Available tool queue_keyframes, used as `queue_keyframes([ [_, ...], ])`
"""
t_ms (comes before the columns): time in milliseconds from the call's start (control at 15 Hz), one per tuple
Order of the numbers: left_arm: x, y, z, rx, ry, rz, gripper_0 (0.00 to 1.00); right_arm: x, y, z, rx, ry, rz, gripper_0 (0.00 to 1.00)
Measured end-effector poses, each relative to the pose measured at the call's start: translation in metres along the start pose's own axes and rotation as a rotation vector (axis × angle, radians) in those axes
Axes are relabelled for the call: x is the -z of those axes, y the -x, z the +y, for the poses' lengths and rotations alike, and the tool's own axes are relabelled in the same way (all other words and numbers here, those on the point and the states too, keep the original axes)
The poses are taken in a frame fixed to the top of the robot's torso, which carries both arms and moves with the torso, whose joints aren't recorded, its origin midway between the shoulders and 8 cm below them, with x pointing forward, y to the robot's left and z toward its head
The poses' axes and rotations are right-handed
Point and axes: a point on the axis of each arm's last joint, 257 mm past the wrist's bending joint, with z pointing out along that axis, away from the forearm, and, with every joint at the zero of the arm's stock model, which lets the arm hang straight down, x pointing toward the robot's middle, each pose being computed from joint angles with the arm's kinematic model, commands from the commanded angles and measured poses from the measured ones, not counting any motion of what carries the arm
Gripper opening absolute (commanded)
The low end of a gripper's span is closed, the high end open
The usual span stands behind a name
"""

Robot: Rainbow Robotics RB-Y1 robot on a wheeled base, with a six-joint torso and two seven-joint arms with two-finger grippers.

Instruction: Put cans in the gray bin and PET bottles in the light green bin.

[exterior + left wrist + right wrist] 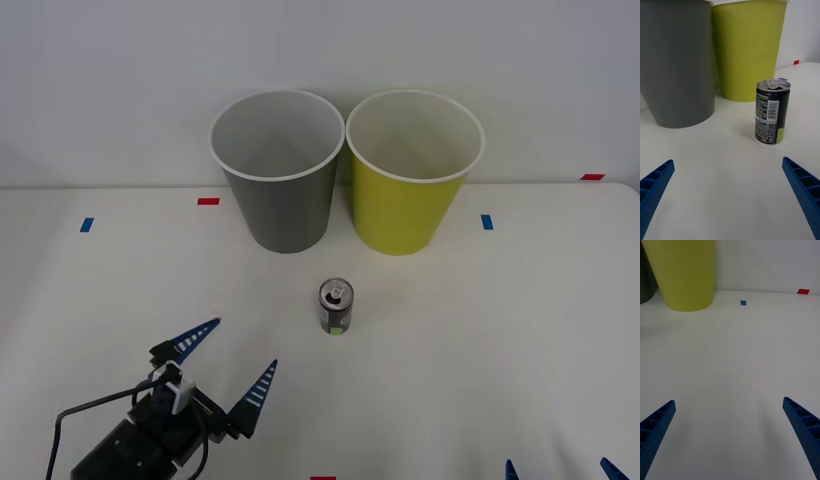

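Can [337,306] upright on bare table [520,330], just before gray bin [278,172] and light green bin [413,172] | both bins look empty | left gripper [228,364] wide open, empty, short of can | right gripper [730,438] spread, empty, well apart.

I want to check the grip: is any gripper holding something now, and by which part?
Nothing is held. The left gripper is open, short of the can, which stands free on the table. The right gripper is open too.

Left gripper [228,358] low, fingers spread; right gripper [560,468] parked, fingers spread.
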Motion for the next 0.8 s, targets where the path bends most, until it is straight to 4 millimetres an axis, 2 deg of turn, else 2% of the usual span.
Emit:
queue_keyframes([
  [333, -0.027, 0.002, -0.018, 0.044, -0.022, 0.006, 1.0, 0.0, 0.0, 0.0, 0.0, 0.0, 0.0, 1.0],
  [800, -0.058, 0.006, -0.023, 0.022, -0.042, -0.018, 1.0, 0.0, 0.0, 0.0, 0.0, 0.0, 0.0, 1.0],
])
